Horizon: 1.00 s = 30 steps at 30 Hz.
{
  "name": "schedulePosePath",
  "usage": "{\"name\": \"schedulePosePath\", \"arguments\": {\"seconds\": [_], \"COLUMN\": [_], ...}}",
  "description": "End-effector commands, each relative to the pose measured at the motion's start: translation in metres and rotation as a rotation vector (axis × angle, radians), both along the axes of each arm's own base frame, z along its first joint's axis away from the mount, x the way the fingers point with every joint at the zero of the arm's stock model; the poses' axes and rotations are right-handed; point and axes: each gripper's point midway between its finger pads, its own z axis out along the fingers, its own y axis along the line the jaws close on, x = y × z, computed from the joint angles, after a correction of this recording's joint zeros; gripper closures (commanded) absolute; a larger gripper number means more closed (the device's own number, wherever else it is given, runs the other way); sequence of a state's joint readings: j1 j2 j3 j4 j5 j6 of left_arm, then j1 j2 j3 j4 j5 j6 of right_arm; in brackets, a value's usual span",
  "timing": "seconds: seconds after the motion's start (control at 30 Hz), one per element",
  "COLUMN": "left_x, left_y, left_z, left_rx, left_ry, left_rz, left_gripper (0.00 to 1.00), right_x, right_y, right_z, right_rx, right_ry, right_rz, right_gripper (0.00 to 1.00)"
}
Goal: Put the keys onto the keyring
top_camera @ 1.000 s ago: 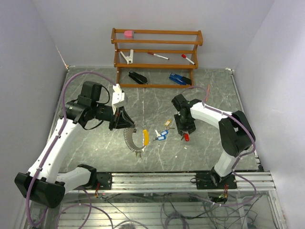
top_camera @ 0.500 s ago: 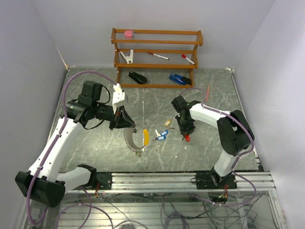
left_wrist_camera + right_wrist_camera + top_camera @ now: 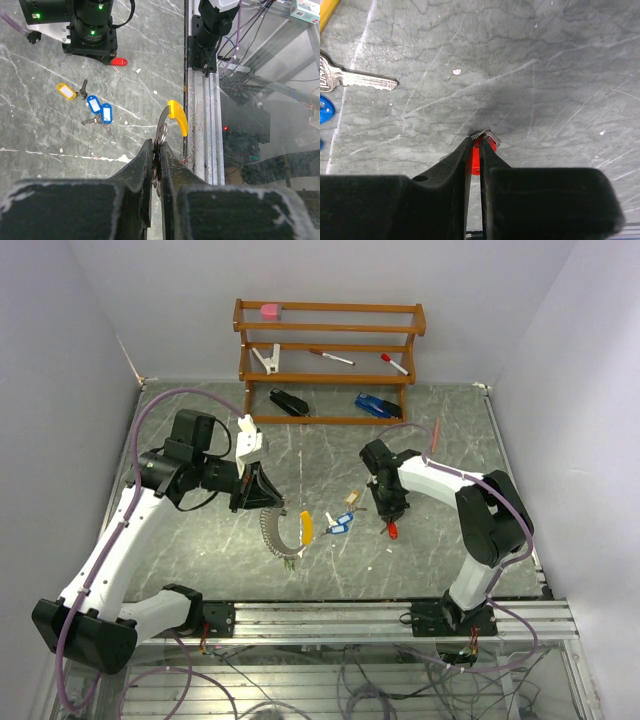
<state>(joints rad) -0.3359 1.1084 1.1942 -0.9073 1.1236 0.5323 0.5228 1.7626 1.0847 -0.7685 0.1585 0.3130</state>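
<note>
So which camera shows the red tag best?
The left wrist view: the red tag shows there in clear outline. The right wrist view shows only a sliver of it between the fingers of the right claw; the top view shows a tiny red spot.

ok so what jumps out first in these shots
The left gripper stands out, jaws shut on a large silvery wire keyring with a yellow plastic tag, left of centre. The right gripper pinches a red-tagged key on the grey marbled table, two blue-tagged keys lying between them.
</note>
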Motion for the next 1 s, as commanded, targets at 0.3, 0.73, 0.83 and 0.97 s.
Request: {"name": "schedulePosePath", "arguments": {"seconds": [0.3, 0.73, 0.83, 0.97], "left_x": [0.001, 0.002, 0.002, 0.002], "left_y": [-0.005, -0.006, -0.006, -0.005], "left_z": [0.008, 0.007, 0.007, 0.008], "left_rx": [-0.037, -0.041, -0.04, -0.038], "left_ry": [-0.017, -0.012, -0.012, -0.016], "left_rz": [-0.028, -0.024, -0.024, -0.022], "left_gripper": [0.93, 0.93, 0.93, 0.93], "right_x": [0.017, 0.011, 0.013, 0.016], "right_y": [0.012, -0.002, -0.001, -0.002], "right_z": [0.024, 0.023, 0.02, 0.018], "right_rx": [0.058, -0.011, -0.016, -0.034], "right_ry": [-0.05, -0.023, -0.022, -0.021], "right_rz": [0.008, 0.045, 0.04, 0.037], "right_gripper": [0.98, 0.78, 0.76, 0.75]}}
